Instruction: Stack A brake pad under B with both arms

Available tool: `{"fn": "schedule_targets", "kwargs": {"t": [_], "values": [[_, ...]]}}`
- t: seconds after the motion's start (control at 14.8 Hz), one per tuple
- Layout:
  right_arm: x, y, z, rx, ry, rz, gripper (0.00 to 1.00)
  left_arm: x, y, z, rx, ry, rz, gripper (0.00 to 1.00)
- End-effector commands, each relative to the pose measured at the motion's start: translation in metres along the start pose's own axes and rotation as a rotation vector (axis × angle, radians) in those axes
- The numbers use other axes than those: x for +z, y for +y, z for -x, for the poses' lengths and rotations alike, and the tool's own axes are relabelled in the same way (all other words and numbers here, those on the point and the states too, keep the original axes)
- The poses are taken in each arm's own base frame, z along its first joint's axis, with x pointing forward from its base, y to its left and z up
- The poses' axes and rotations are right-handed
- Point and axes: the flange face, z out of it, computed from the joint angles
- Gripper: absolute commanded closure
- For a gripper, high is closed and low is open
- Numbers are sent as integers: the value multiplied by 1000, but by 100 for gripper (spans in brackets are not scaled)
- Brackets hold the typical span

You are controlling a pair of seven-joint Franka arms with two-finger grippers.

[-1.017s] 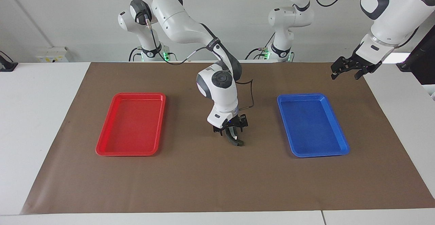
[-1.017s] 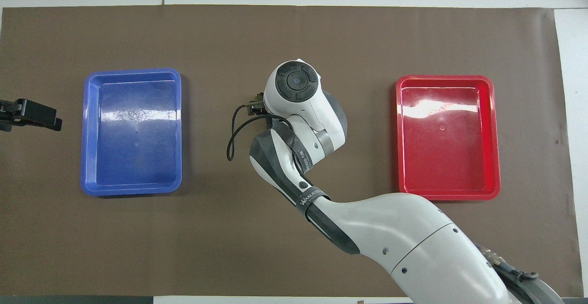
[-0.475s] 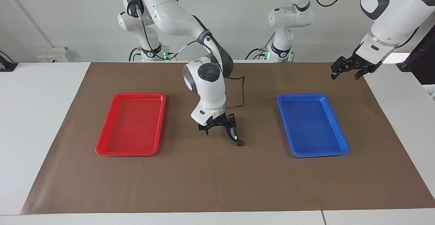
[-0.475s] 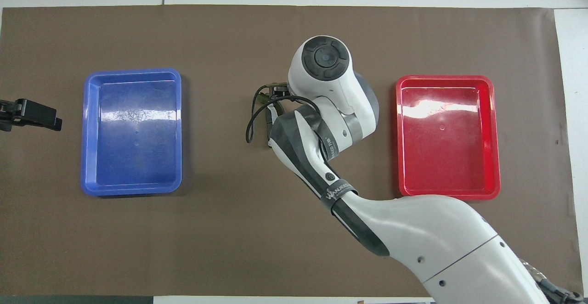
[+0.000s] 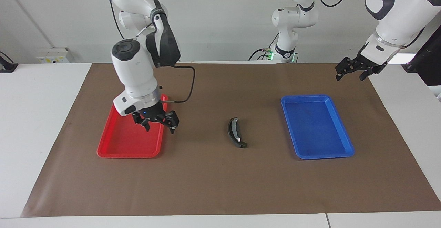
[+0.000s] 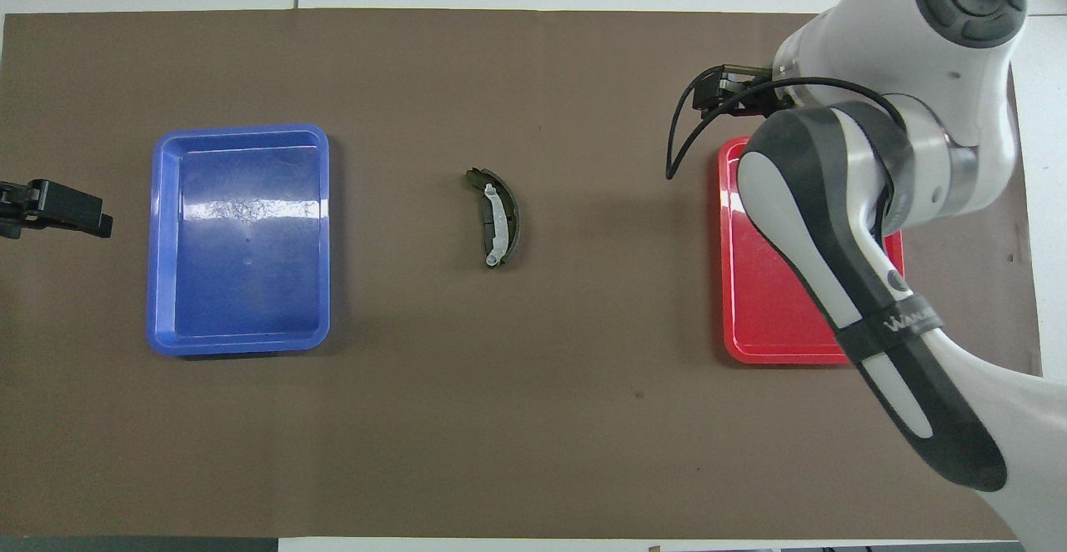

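The right pincer point(image 5: 159, 123), fingers apart and gripping nothing, is hovering over the red tray point(image 5: 113, 145), B point(image 5: 235, 137) lying well aside, while the left pincer point(image 5: 351, 72), also apart, is waiting.

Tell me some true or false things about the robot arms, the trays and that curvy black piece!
1. The curved brake piece B lies on the brown mat between the two trays. True.
2. The right gripper holds it. False: it is open and empty, over the red tray.
3. The blue tray has a brake pad in it. False: nothing shows in it.
4. The left gripper waits in the air, open, at its own end of the table. True.
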Motion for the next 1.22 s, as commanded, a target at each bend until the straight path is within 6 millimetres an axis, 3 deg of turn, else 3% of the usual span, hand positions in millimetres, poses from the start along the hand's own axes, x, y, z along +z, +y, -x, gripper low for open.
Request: {"fn": "schedule_targets", "kwargs": {"t": [0.0,0.2,0.54,0.61,0.81,1.15], "values": [[-26,53,7,1,-39,27,1,-3,-2,2,7,-6,-6,1],[-57,96,24,18,-142,54,1,-3,-2,2,7,-6,-6,1],[-123,142,60,27,-205,65,1,-3,-2,2,7,-6,-6,1],[-131,146,68,13,-213,74,1,-3,-2,2,7,-6,-6,1],[-129,155,87,-36,-194,130,1,-3,-2,2,7,-6,-6,1],[-139,143,76,-11,-170,125,1,-3,-2,2,7,-6,-6,1]]}}
